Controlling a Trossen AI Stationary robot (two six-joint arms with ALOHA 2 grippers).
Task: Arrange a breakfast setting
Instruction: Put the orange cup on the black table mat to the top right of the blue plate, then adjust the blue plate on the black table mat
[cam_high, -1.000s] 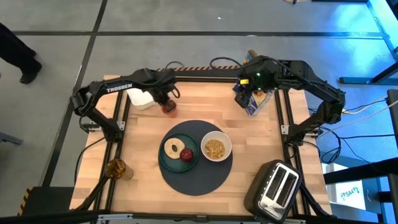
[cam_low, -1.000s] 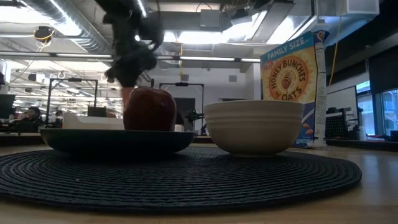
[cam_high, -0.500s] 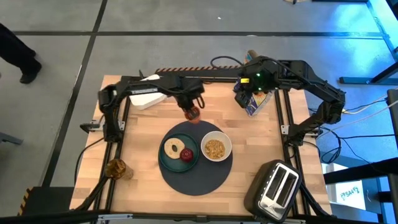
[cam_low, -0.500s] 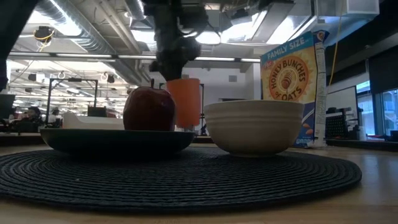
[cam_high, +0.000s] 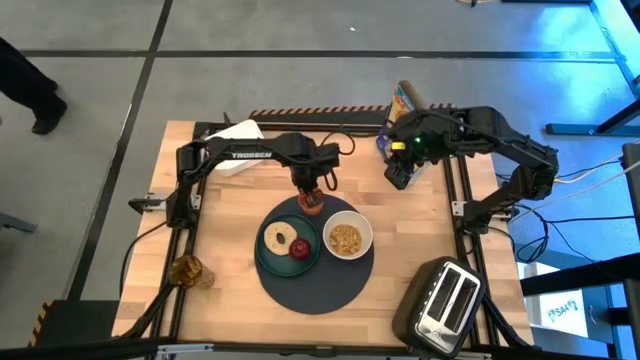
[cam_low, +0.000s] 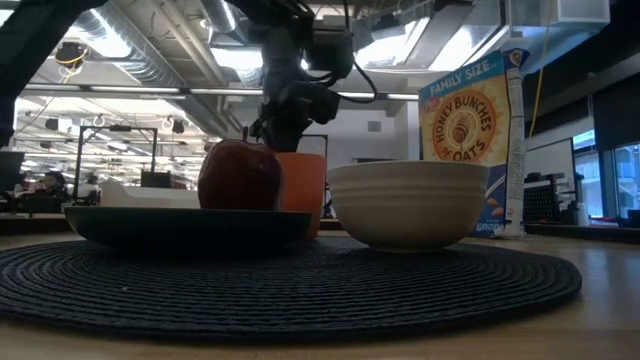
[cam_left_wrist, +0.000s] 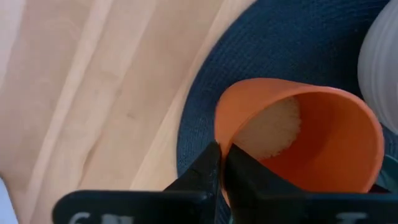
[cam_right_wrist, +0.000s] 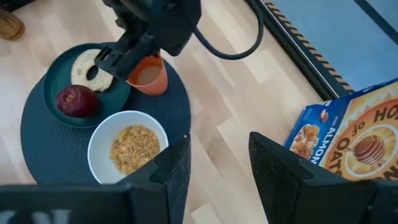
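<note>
- Carried across the bench from near the far left corner, now down on the far edge of the mat (cam_high: 315, 275): orange cup (cam_high: 313, 203), beside the plate (cam_high: 272, 262) and bowl (cam_high: 347, 238).
- Left hand (cam_left_wrist: 221, 163) pressed together, pinching the cup's rim; release probably next.
- Right hand (cam_right_wrist: 216, 163) spread, hanging beyond the mat near the cereal box (cam_right_wrist: 348, 140).
- Woven ribbed mat; smooth tapered plastic cup; glossy apple (cam_low: 240, 175).

The small orange cup (cam_high: 314, 203) is being carried by the left gripper (cam_high: 311, 192) from the far left part of the table across to the dark-navy mat (cam_high: 315, 290), and it is now being lowered onto the mat's far edge. The right gripper (cam_high: 398, 178) is being drawn back from the cereal box (cam_high: 404, 101).
</note>
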